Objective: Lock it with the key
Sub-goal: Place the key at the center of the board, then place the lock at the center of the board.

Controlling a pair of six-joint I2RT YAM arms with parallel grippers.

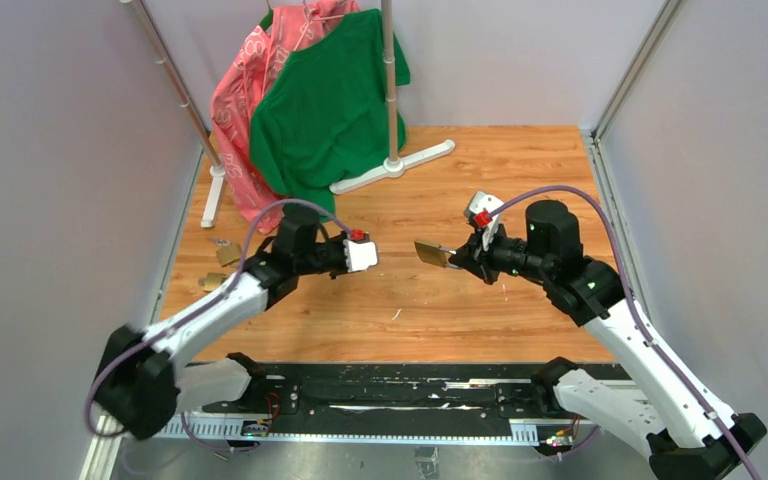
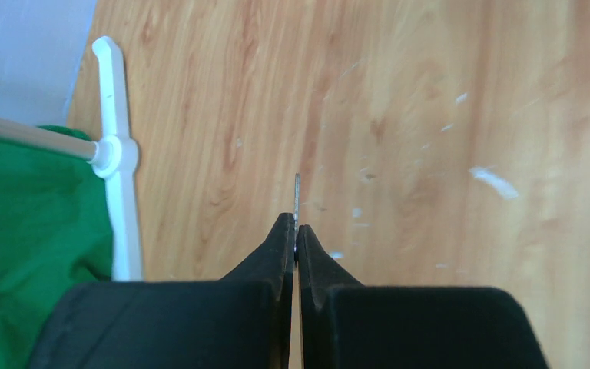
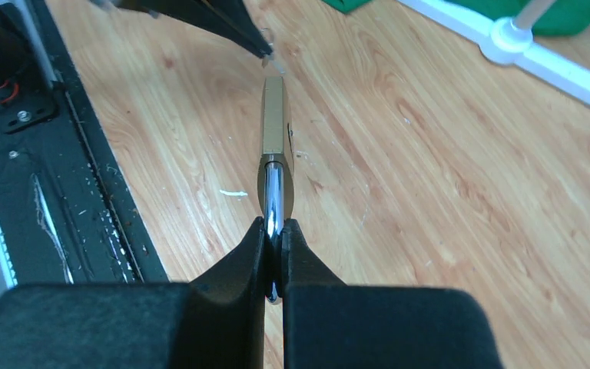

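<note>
Two end effectors face each other above the wooden desk in the top view: the left end effector and the right end effector, which carries a brass padlock. From the left wrist, the fingers are clenched on the key, a thin blade seen edge-on, jutting past their tips. From the right wrist, the fingers clamp the padlock's silver shackle. Its brass body points at the key, with a clear gap between them.
</note>
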